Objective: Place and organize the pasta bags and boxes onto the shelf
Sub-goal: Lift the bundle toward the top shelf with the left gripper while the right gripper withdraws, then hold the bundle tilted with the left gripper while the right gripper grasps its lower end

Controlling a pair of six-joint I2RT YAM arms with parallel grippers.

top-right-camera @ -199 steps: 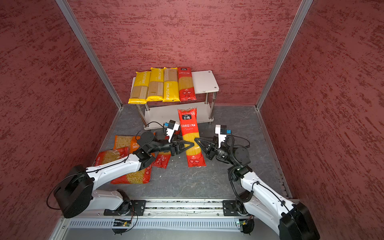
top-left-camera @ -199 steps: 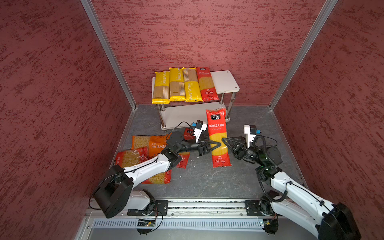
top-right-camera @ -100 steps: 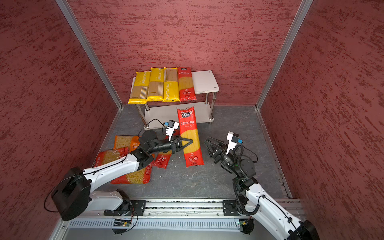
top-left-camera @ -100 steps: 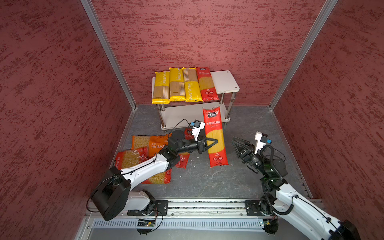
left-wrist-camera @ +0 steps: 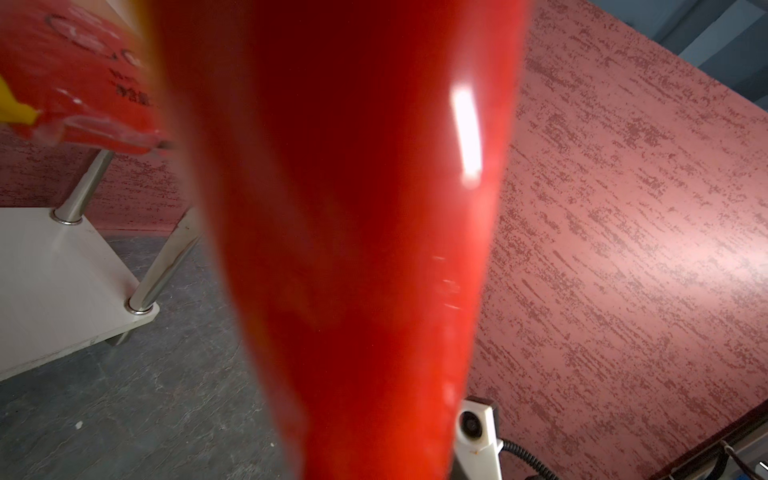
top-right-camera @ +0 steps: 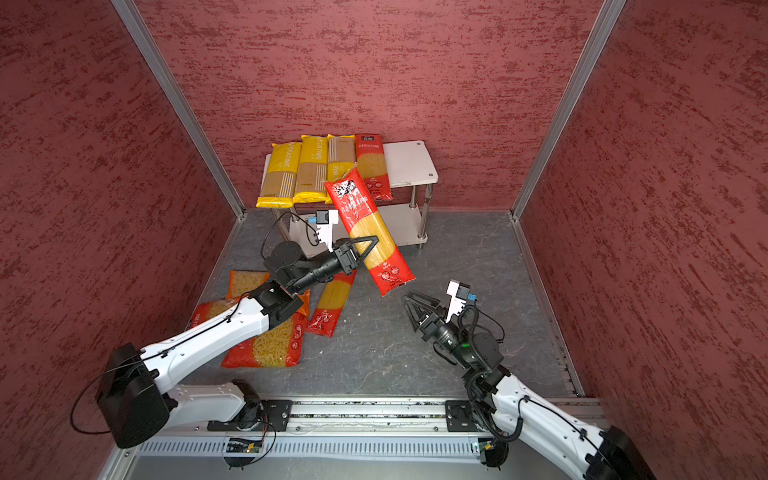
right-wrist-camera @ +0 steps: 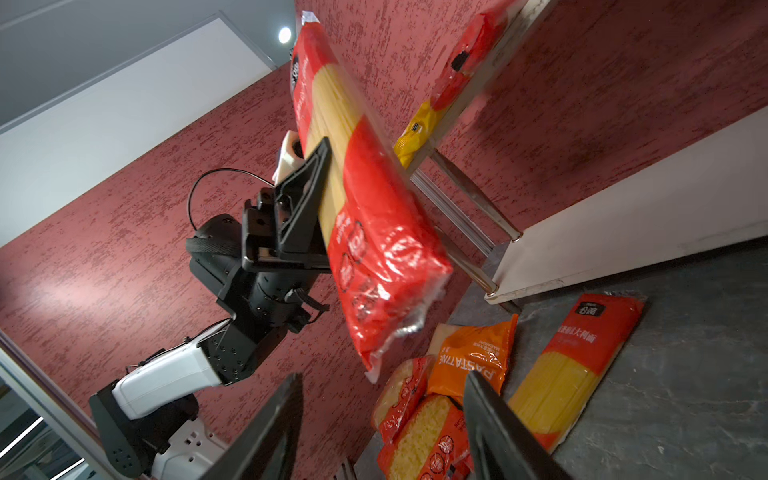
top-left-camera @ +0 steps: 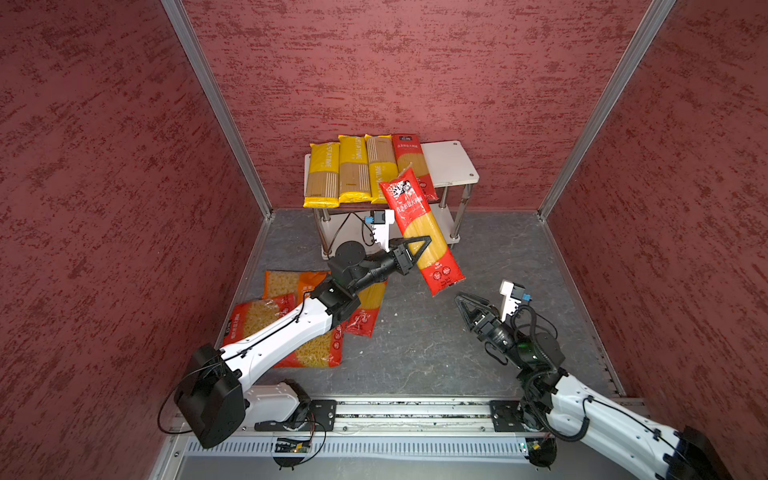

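The left gripper (top-left-camera: 417, 249) was clamped across the middle of a long red spaghetti bag (top-left-camera: 415, 216). It held the bag in the air at a tilt, with the top end leaning toward the shelf and the bottom end hanging toward the right gripper. A black-and-white patch sat at the bag's top. White Chinese characters ran down the red panel beneath it, a clear window showed pale spaghetti, and round white emblems marked the red bottom end.

The right gripper (top-left-camera: 463, 303) hovered low, just short of that bottom end, its jaws spread wide with nothing between them.

Just beyond the left gripper stood the shelf (top-left-camera: 451, 166), a two-tier rack with white boards and chrome posts. Four long packs lay side by side on its top board. Three were yellow packs (top-left-camera: 353, 166) with lettering ending "STATIME", and nearest the held bag was a shelved red bag (top-left-camera: 409, 162) with a black label.

Below and behind the left gripper, beside its arm, a loose red bag (top-left-camera: 368, 316) of spaghetti lay flat on the grey worktop (top-left-camera: 415, 353). Three wider short-pasta bags (top-left-camera: 291, 286) overlapped farther back toward the arm's base. In the right wrist view, the orange bag (right-wrist-camera: 473, 357) among them read "PASTATIME".
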